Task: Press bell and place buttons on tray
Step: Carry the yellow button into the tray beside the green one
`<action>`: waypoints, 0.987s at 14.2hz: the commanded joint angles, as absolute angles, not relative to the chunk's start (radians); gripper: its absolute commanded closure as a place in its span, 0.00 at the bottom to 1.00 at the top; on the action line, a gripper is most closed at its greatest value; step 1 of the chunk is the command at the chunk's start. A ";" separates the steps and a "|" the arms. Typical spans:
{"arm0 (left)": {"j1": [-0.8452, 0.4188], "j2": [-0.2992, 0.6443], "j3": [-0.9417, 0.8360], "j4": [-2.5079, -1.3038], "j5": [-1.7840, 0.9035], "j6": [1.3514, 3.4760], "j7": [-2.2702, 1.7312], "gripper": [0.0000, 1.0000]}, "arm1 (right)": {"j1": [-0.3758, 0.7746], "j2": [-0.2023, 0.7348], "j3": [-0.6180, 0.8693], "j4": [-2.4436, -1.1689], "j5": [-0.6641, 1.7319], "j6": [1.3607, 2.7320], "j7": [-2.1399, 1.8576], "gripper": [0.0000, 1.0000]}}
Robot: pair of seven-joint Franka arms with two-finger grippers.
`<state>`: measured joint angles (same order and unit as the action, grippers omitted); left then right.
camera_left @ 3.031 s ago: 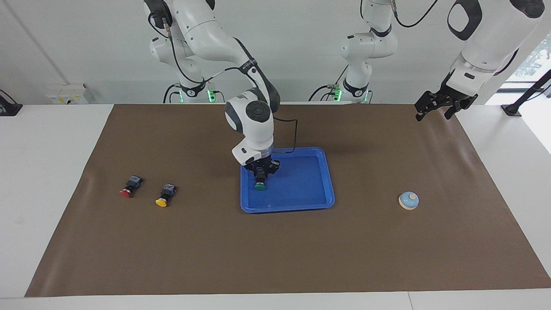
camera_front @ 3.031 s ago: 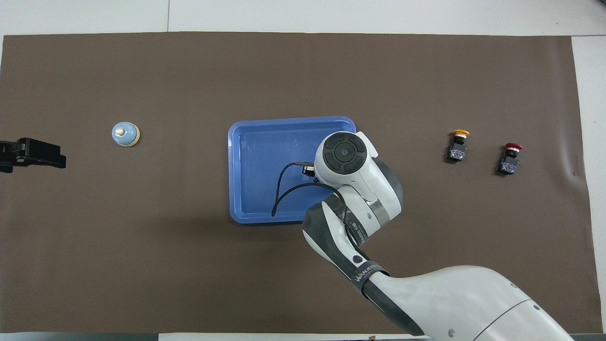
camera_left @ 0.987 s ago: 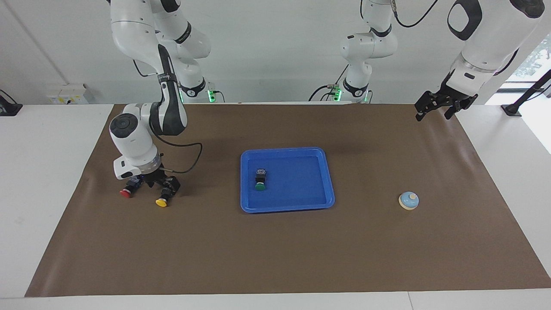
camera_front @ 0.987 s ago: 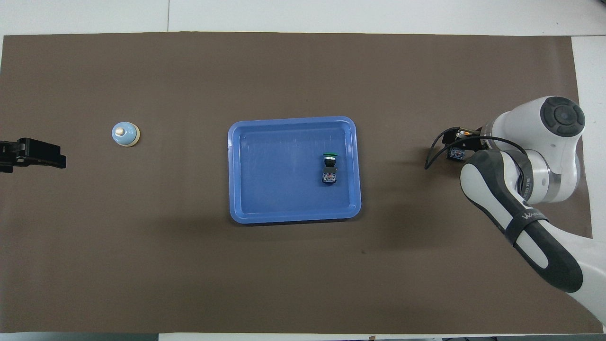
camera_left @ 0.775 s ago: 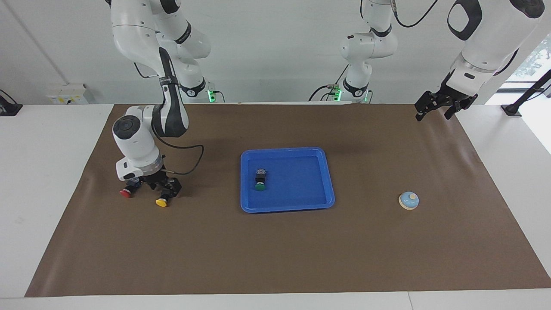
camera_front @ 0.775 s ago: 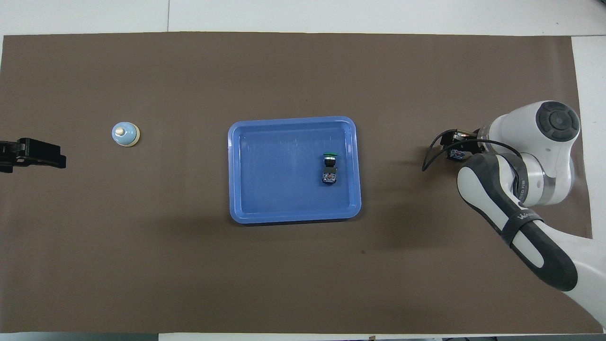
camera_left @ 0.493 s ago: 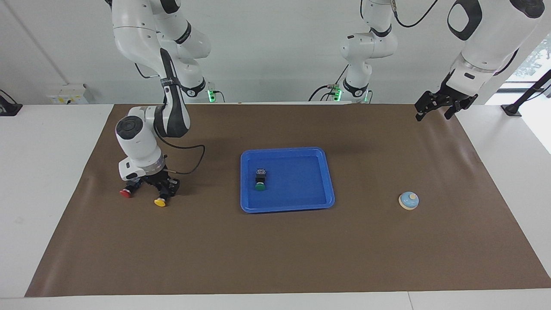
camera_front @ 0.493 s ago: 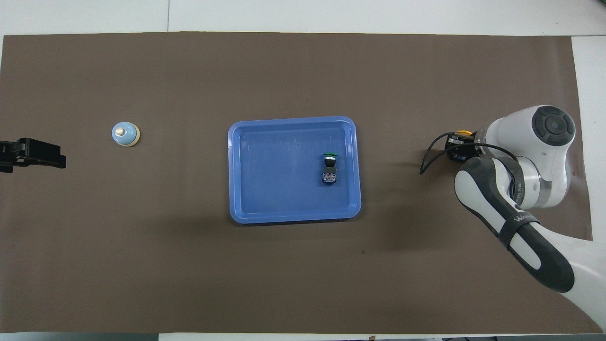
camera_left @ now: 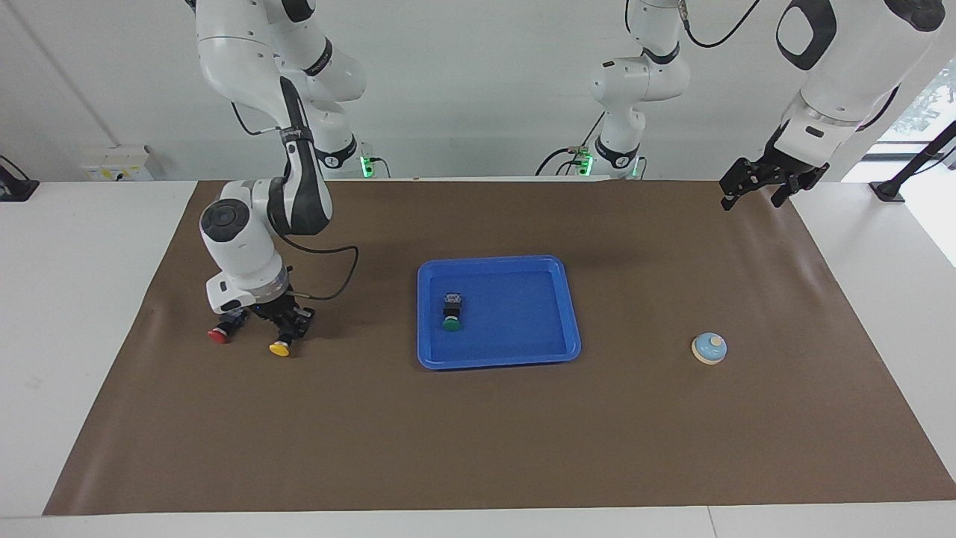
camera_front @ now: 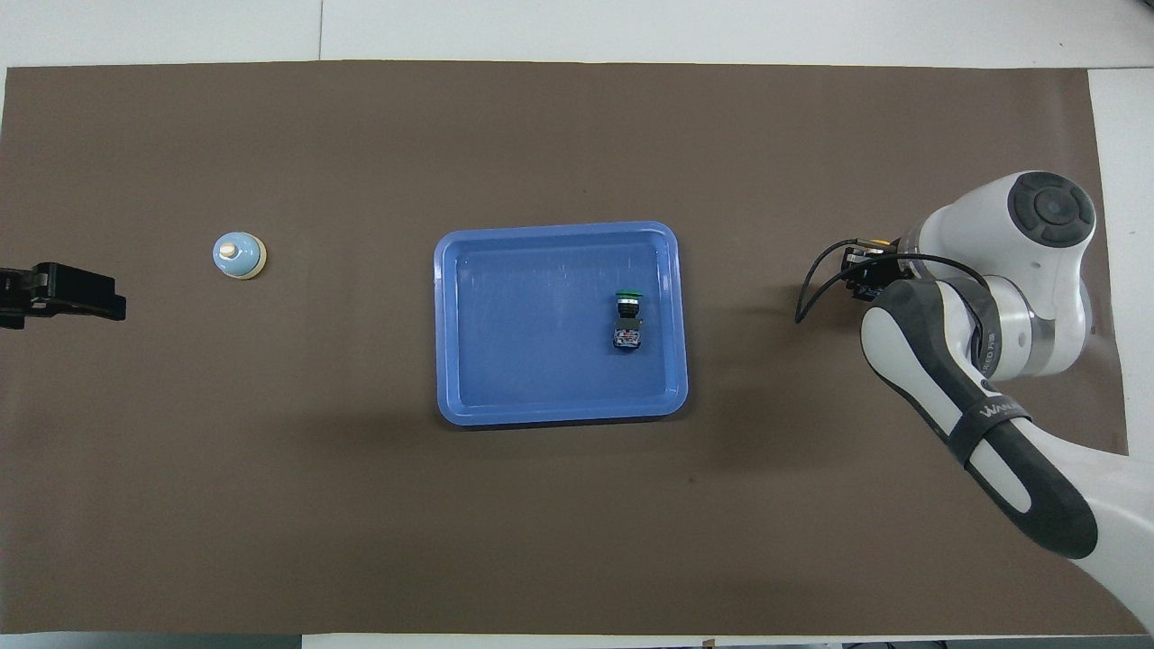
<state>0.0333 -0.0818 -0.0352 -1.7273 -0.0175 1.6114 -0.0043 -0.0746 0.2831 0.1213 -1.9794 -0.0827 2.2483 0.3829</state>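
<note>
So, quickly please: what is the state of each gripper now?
Left gripper: open, empty, waiting in the air over the table's edge at its own end.
Right gripper: shut on the yellow button.

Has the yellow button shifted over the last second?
Barely: the yellow button, now clamped in the right tool, sits about as far from the red button as before.
</note>
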 commanded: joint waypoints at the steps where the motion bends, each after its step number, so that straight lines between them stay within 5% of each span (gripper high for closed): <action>1: 0.035 -0.104 -0.034 -1.750 -0.029 1.614 -0.002 0.00 | 0.003 0.281 0.126 -1.860 -0.092 2.099 0.428 1.00; 5: 0.035 -0.104 -0.034 -1.749 -0.028 1.614 -0.002 0.00 | 0.170 0.290 0.127 -1.743 -0.072 1.962 0.572 1.00; 10: 0.035 -0.104 -0.034 -1.749 -0.029 1.614 -0.002 0.00 | 0.403 0.291 0.127 -1.736 -0.016 1.970 0.777 1.00; 14: 0.035 -0.104 -0.034 -1.749 -0.029 1.614 -0.002 0.00 | 0.540 0.400 0.126 -1.677 -0.009 2.009 0.885 1.00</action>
